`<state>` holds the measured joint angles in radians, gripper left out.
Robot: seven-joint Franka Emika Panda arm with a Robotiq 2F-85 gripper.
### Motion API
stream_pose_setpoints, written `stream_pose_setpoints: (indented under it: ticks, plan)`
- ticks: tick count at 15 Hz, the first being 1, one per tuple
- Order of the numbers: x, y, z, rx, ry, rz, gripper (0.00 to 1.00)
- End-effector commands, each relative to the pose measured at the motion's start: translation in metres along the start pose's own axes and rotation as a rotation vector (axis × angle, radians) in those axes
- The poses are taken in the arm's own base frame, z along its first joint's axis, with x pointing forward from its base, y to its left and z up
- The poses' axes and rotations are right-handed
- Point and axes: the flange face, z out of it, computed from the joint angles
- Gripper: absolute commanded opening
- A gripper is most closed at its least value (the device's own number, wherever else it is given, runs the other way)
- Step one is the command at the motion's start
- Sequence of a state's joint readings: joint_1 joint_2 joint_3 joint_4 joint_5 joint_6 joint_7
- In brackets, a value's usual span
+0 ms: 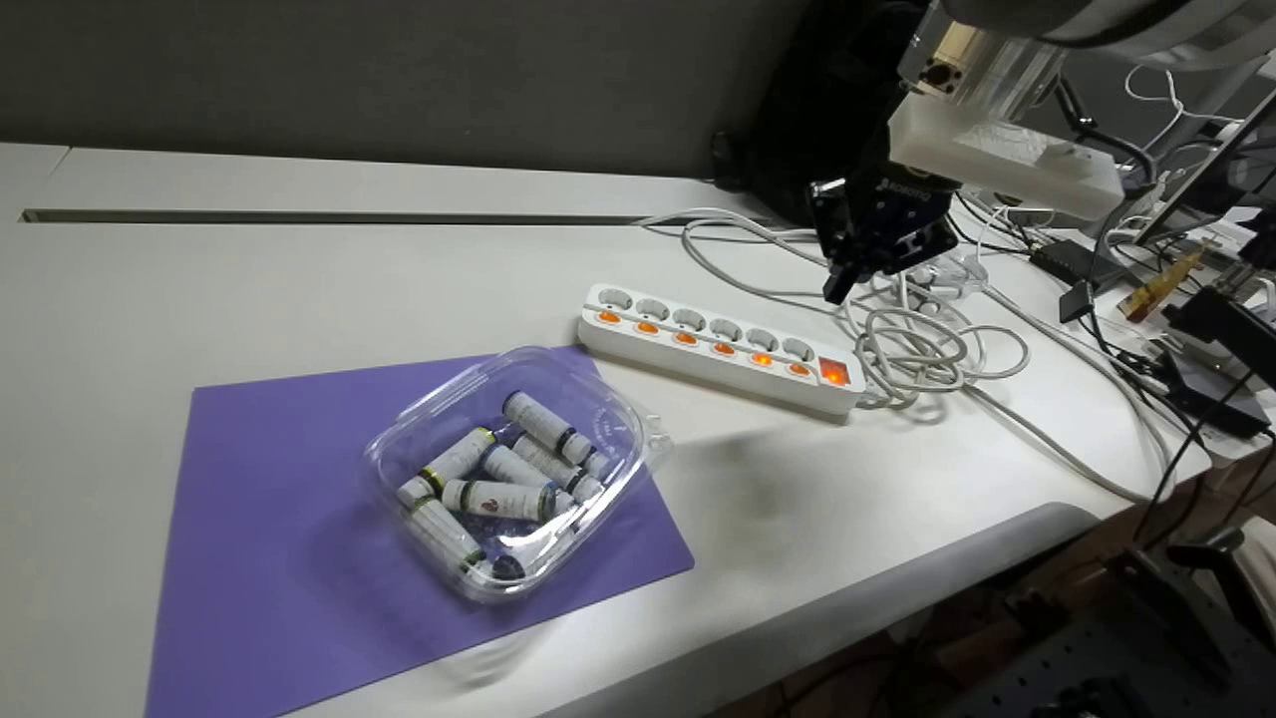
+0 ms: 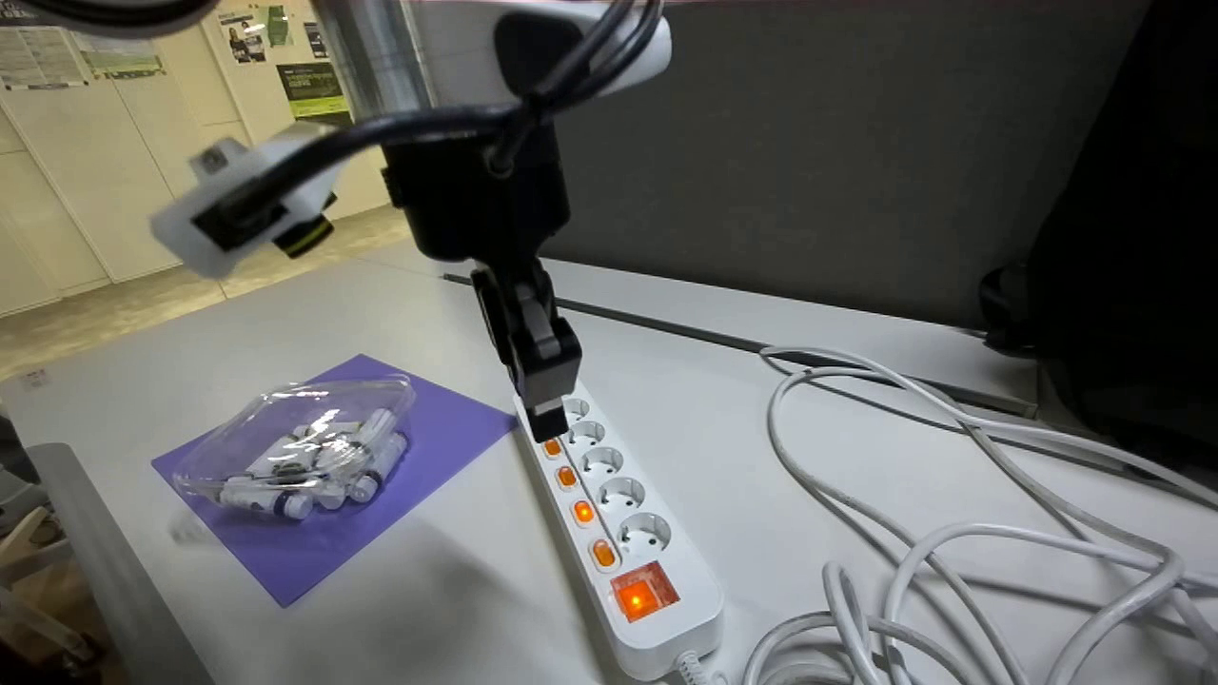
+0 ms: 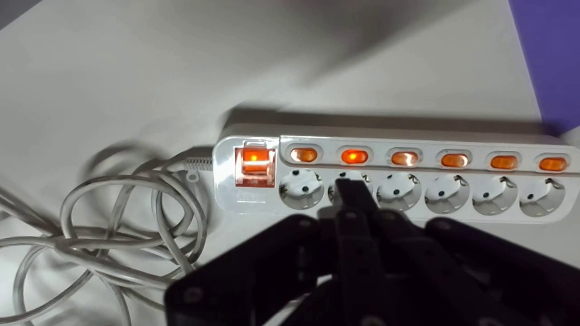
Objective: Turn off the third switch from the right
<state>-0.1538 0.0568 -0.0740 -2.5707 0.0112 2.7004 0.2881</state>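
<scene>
At the frame's centre in an exterior view, the gripper (image 2: 548, 420), jaws together, seemingly empty, hides the far end of the row of orange switches (image 2: 567, 477).

Black jaws, round screws (image 3: 193, 295); white blocky mount (image 1: 987, 155); black cables (image 2: 419, 123); pale lettering (image 1: 909, 187).

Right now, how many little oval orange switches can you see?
6 small oval rocker switches: one row along the white power strip, one beside each round socket. The wrist view shows all.
</scene>
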Motion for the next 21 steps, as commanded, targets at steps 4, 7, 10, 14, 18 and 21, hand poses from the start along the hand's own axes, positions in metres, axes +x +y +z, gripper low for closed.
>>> stream_pose_setpoints:
  ticks: [4, 7, 10, 14, 18, 21]
  plan:
    - [0.015, -0.005, 0.039, -0.010, 0.000, 0.025, 0.00]
    - [0.022, -0.011, 0.058, -0.015, -0.036, 0.033, 0.00]
    - [0.031, -0.017, 0.074, -0.006, -0.067, 0.052, 0.00]
    - [0.040, -0.021, 0.091, -0.009, -0.098, 0.062, 0.00]
    - [0.041, -0.025, 0.104, -0.024, -0.136, 0.056, 0.00]
    - [0.037, -0.023, 0.101, -0.030, -0.153, 0.052, 0.00]
